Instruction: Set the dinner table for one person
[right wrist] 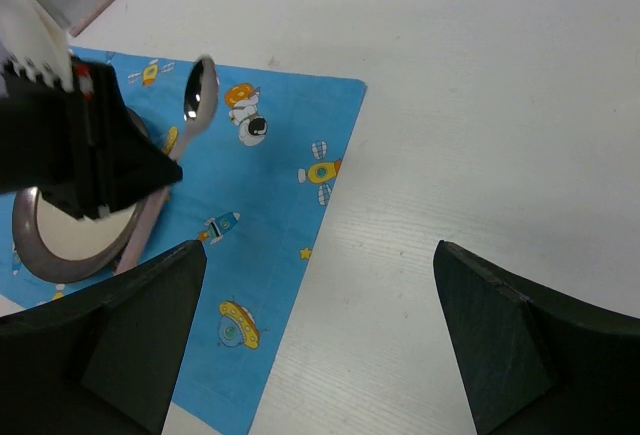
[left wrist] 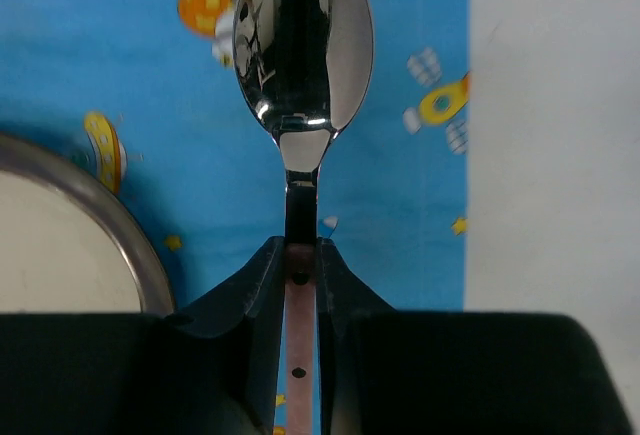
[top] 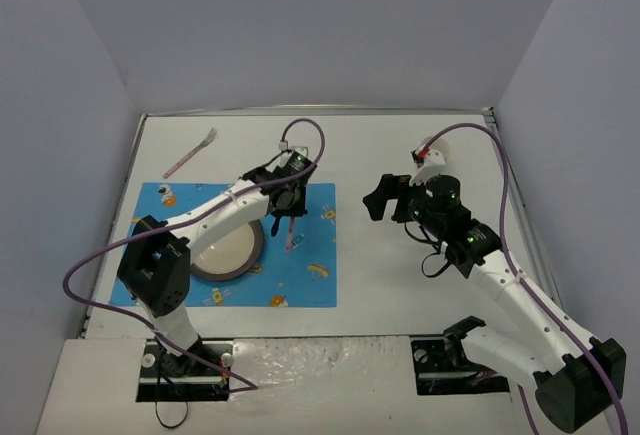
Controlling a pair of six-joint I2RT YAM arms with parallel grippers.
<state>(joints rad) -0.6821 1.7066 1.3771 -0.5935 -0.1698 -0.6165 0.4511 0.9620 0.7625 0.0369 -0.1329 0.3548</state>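
**Left claw** (left wrist: 300,260): jaws drawn narrow, clamped on the pink handle of the spoon (left wrist: 300,45). Both fingers (left wrist: 255,300) press against the sides of the handle. The handle runs back between them toward the wrist. The polished steel bowl projects straight ahead of the fingertips, its hollow face turned to the wrist camera.

**Mat** (left wrist: 130,65): blue cloth printed with rockets and planets. It lies directly below the spoon bowl. Whether any part of the spoon touches the mat cannot be told.

**Plate** (left wrist: 60,245): round, cream centre, grey rim. It rests on the mat. In the top view the spoon hangs near the plate's right rim, clear of it.

**Table** (left wrist: 560,155): white and flat, carrying the mat on its left half toward the near edge. Bare surface begins at the mat's right edge, close to the spoon.

**Fork** (top: 190,154): pink handle, lying flat on the bare table just beyond the mat's far left corner. The tines point toward the far side.

**Right claw** (right wrist: 320,345): jaws wide apart, holding nothing. It hangs above bare table to the right of the mat, well apart from the spoon. In the top view its fingers point toward the left arm.
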